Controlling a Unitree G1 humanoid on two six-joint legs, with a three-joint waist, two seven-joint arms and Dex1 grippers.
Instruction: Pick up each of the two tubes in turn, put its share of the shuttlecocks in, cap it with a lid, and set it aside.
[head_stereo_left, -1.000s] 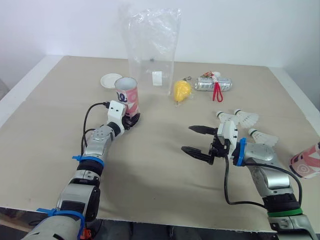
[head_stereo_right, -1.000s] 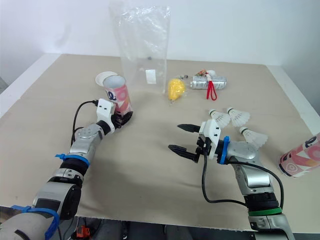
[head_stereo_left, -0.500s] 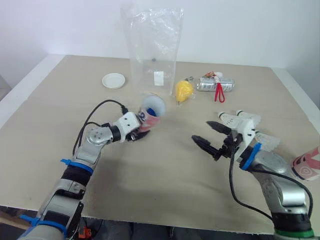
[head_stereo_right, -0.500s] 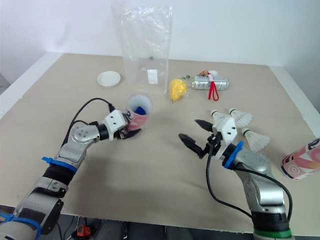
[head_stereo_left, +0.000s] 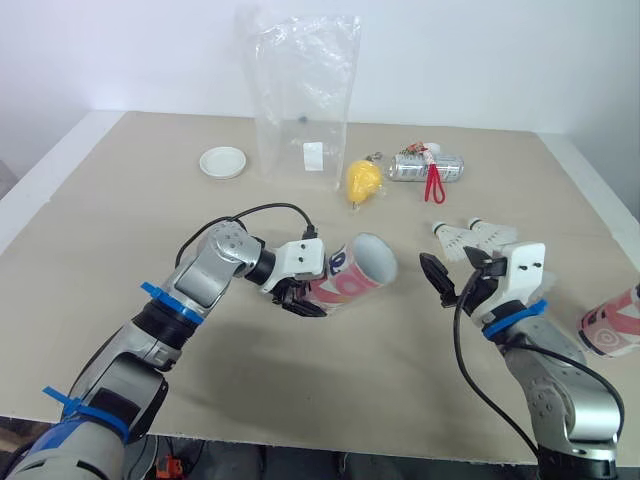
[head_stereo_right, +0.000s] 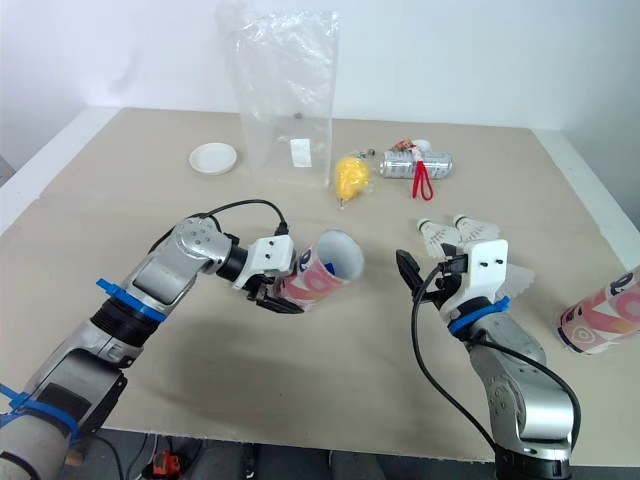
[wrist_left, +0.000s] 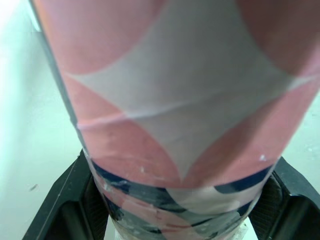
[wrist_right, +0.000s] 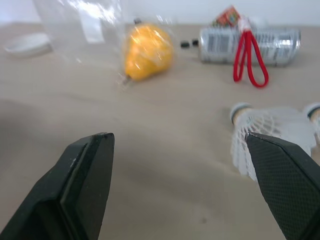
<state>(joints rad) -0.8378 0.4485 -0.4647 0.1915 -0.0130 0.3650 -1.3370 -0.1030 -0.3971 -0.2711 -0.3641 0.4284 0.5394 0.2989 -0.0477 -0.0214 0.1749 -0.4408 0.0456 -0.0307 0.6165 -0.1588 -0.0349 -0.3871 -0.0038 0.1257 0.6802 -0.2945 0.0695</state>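
Over mid-table, the left gripper (head_stereo_left: 298, 296) clamps the pink-and-white tube (head_stereo_left: 356, 274), open mouth tipped toward the right gripper (head_stereo_left: 453, 272), its 2 fingers spread wide near the shuttlecocks (head_stereo_left: 472, 234).

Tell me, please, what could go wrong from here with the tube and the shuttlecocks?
1. The left hand grips the tube near its base, tilted almost level, so whatever goes in may slide back out.
2. The open right hand sits close to the shuttlecocks; a careless close might crush feathers.
3. The second tube stands upright and could be knocked over.
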